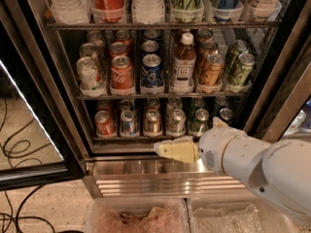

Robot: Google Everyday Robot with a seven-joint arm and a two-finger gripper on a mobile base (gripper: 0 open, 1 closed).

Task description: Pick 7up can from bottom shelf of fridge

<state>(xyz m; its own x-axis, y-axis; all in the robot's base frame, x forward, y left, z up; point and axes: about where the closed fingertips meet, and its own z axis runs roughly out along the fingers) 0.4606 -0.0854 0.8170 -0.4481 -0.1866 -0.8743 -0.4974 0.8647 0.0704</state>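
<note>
The fridge (160, 176) stands open, its ribbed steel base below the racks. The bottom shelf (131, 138) holds a row of cans: red, blue-silver, copper, then a pale whitish can (176, 121), then the green 7up can (199, 121). My gripper (170, 150), cream-coloured on a white arm coming in from the right, points left in front of the shelf's front rail. It sits just below and slightly left of the 7up can and is apart from it. Nothing shows in the gripper.
The rack level above holds several cans and a brown bottle (183, 62). The black door frame (43, 125) stands open at left, with cables (14, 149) on the floor. Two clear plastic bins (136, 216) (238, 217) sit below the fridge base.
</note>
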